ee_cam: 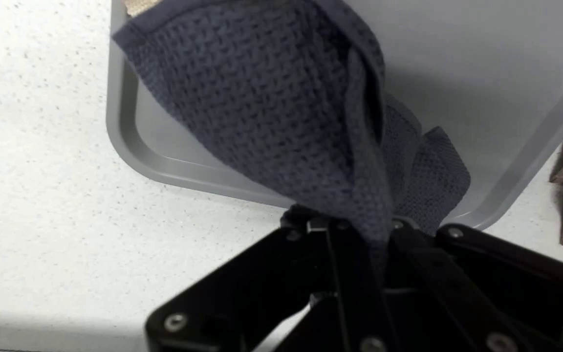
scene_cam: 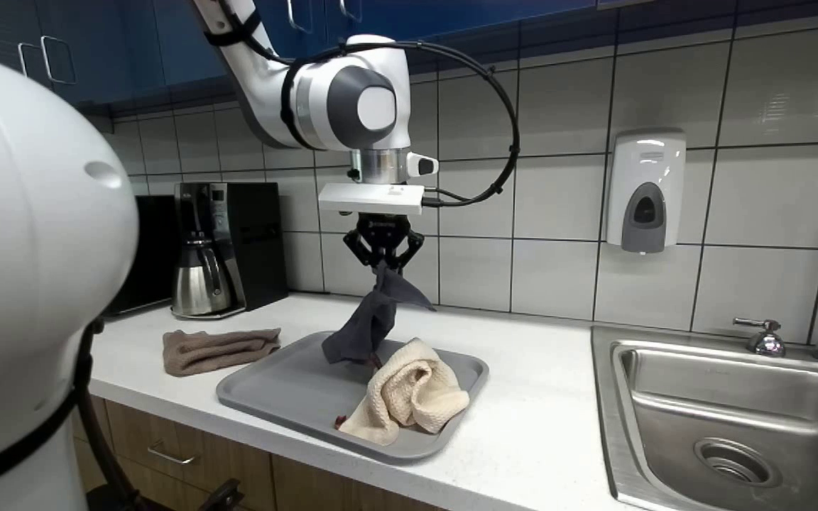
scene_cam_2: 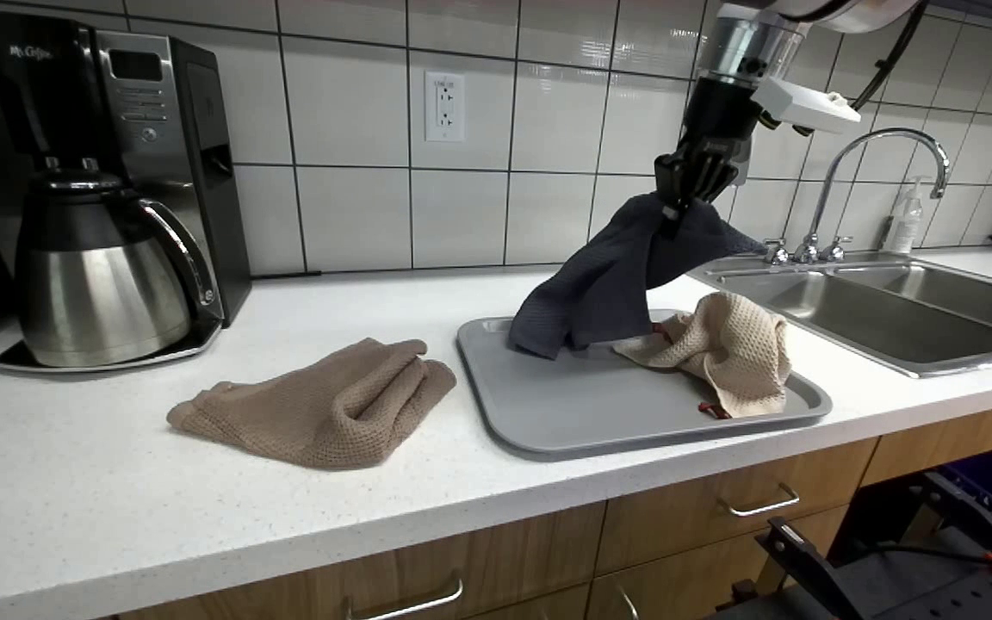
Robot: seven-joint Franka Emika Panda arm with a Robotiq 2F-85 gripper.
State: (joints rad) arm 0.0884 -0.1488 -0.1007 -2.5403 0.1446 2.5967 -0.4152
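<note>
My gripper [scene_cam: 386, 264] is shut on a dark blue-grey towel [scene_cam: 366, 323] and holds it up over the grey tray [scene_cam: 274, 390]. In an exterior view the gripper [scene_cam_2: 677, 207] pinches the towel [scene_cam_2: 595, 293] near its top, and its folds hang down to both sides. I cannot tell if its lower end touches the tray [scene_cam_2: 565, 422]. In the wrist view the towel [ee_cam: 262, 98] runs between the fingers [ee_cam: 369, 230], whose tips it partly hides. A crumpled beige towel [scene_cam: 409, 397] with small red parts lies on the tray. A folded brown towel [scene_cam_2: 332, 405] lies on the counter beside the tray.
A coffee maker with a steel carafe [scene_cam_2: 108, 267] stands on the white counter [scene_cam_2: 203, 508] near the brown towel. A steel sink [scene_cam: 608, 426] with a faucet [scene_cam_2: 883, 133] is on the tray's far side. A soap dispenser [scene_cam: 647, 191] hangs on the tiled wall.
</note>
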